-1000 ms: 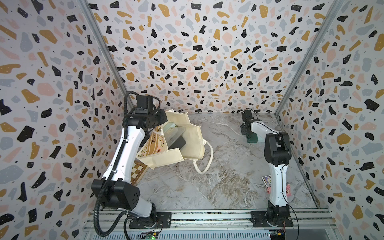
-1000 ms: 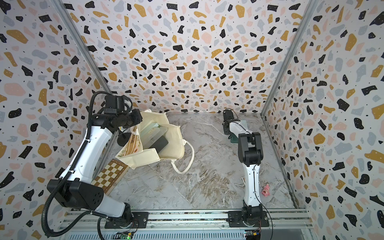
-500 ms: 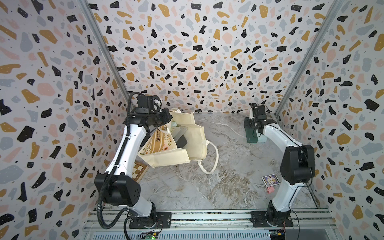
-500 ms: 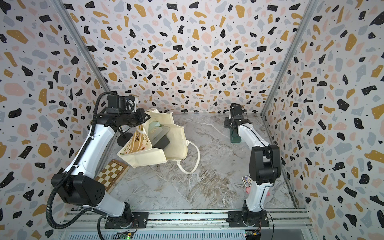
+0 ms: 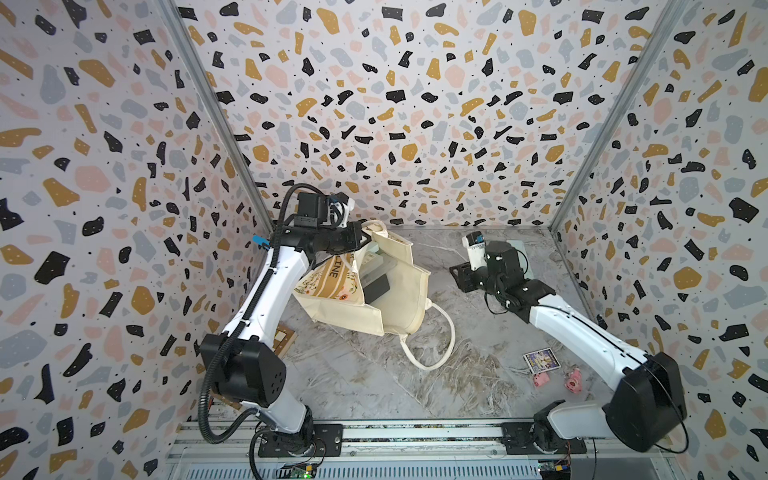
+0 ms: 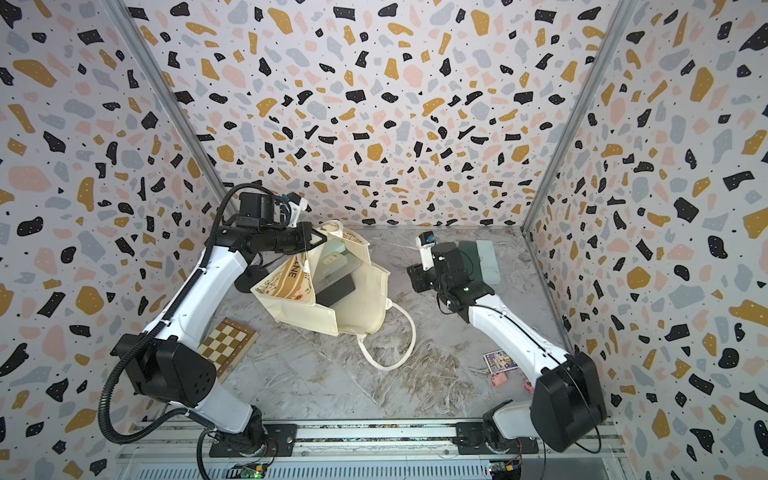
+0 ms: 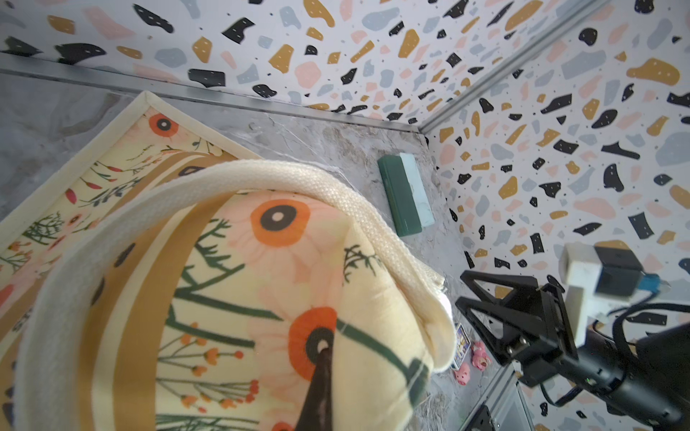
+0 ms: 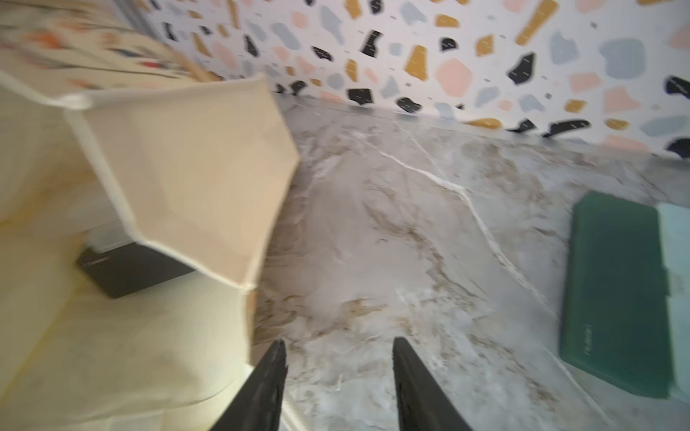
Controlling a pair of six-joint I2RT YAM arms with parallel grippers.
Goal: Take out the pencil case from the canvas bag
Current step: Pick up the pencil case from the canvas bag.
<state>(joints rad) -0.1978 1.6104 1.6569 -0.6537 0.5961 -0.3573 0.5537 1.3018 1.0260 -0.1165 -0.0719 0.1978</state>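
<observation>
cream canvas bag (image 5: 399, 299) hangs tilted from the left jaws (image 5: 362, 239), which are clamped together on its upper edge at the handle (image 7: 336, 197). the bag mouth faces the right arm. right jaws (image 8: 339, 340) stand apart and empty, aimed at bare bench (image 8: 392, 224). the green-and-mint item judged to be the pencil case (image 8: 616, 291) lies flat outside the bag, ahead of the right jaws on the side away from the bag. its long axis runs roughly along their pointing direction. the right arm is nearer. a black block (image 5: 376, 286) sits inside the bag.
</observation>
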